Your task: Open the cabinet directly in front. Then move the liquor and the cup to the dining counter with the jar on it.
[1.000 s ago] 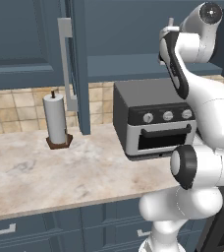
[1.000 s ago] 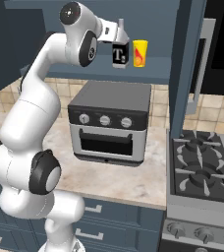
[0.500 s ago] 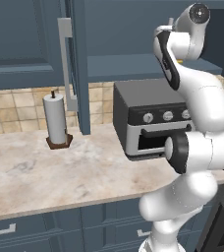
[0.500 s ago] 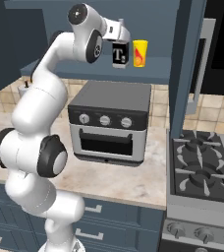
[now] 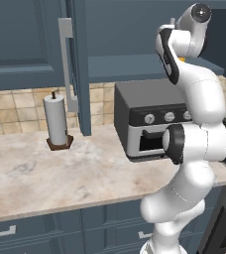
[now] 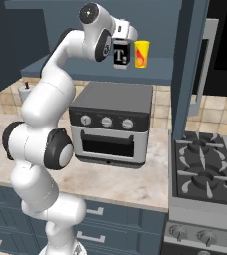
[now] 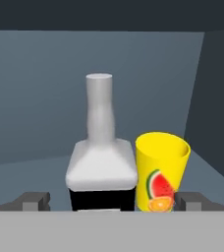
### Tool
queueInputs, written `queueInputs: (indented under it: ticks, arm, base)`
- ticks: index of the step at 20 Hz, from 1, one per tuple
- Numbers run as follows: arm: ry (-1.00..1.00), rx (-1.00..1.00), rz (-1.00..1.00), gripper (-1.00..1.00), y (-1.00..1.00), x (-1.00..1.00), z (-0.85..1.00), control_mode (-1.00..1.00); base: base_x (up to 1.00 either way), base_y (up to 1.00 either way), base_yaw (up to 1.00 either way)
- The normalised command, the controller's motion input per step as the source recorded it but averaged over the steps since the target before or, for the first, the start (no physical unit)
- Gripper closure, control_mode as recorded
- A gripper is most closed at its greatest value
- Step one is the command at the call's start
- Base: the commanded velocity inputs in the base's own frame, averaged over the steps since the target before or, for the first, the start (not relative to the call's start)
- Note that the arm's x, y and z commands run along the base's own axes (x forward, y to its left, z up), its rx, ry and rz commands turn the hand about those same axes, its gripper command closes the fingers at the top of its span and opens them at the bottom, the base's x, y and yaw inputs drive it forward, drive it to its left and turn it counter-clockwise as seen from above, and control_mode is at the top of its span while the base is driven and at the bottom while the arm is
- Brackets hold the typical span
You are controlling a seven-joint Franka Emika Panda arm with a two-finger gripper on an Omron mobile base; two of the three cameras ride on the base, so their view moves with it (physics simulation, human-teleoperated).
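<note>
The cabinet (image 5: pixel 80 64) stands open, doors swung outward above the toaster oven (image 6: pixel 110 124). On its shelf, the liquor (image 7: pixel 101 162) stands upright, touching the cup (image 7: pixel 162 172) at its right in the hand view. The gripper (image 7: pixel 109 204) is spread wide, fingertips (image 7: pixel 35 201) flanking both items, gripping neither.

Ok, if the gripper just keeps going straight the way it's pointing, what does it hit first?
Most likely the liquor: it stands between the gripper's spread fingertips, dead ahead. The cup sits beside it, also inside that span, so it might get brushed too; depth is hard to judge.
</note>
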Motion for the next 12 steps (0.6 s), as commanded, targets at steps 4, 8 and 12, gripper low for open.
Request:
queueInputs:
  ticks: [4, 8, 12]
  arm:
    - [0.00, 0.00, 0.00, -1.00, 0.00, 0.31, 0.00, -1.00]
    - [0.00, 0.00, 0.00, -1.00, 0.00, 0.31, 0.00, -1.00]
    - [0.00, 0.00, 0.00, -1.00, -0.01, 0.25, 0.00, -1.00]
  base:
    - [0.00, 0.00, 0.00]
    - [0.00, 0.00, 0.00]
    - [0.00, 0.00, 0.00]
